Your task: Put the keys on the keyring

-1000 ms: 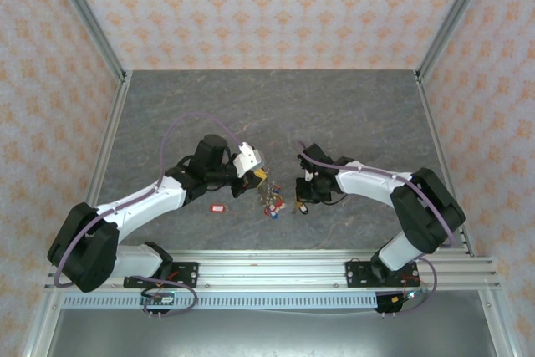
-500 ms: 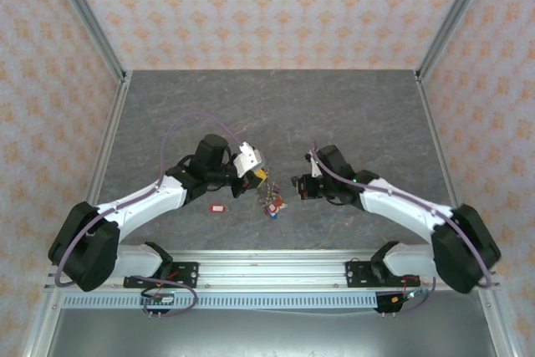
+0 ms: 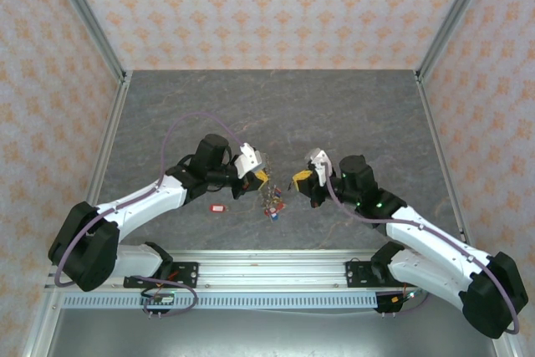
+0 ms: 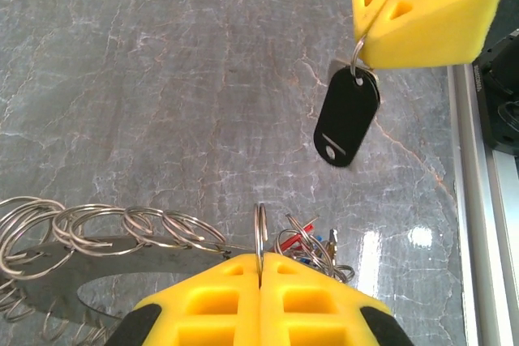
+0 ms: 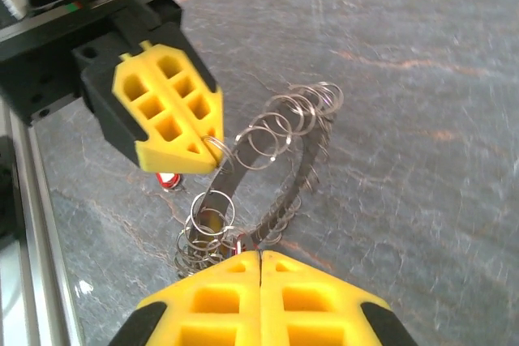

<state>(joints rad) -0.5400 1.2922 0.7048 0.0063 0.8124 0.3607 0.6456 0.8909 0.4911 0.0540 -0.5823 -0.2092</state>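
While far from table edges [image 3: 267, 73], left pincer [image 4: 261, 261] clenched on keyring [image 4: 122, 231], right pincer [image 5: 259, 258] on black-tagged key [image 4: 347, 117].

White-and-black arms [image 3: 150, 198], lilac cables [image 3: 199, 114] (looped), yellow cut-out fingers [image 4: 211, 301]; perhaps a green light [image 3: 379, 203].
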